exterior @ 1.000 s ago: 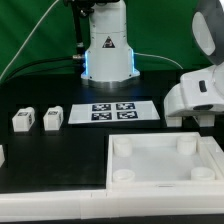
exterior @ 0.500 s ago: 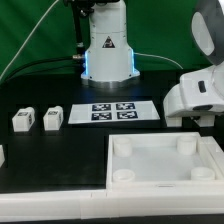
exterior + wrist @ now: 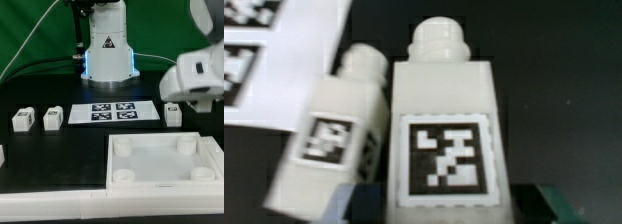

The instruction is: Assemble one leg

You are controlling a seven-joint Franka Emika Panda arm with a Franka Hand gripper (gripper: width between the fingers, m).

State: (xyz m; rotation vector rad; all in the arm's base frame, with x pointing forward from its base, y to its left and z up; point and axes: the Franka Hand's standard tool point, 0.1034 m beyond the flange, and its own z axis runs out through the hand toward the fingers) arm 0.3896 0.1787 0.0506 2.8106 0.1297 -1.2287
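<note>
jaws straddle the leg (image 3: pixel 445 120) and clamp it; the gripper (image 3: pixel 452 208) hangs over the black table (image 3: pixel 60 150) near the marker board (image 3: pixel 110 111), with a green backdrop (image 3: pixel 160 25) behind.

You see a white leg (image 3: pixel 446 130) filling the middle, its black-and-white tag facing you. A second leg (image 3: pixel 335 140), also tagged, sits just beside it, next to the marker board (image 3: pixel 269 60). The gripper (image 3: pixel 452 210) straddles the first leg; its jaws are closed on it.
</note>
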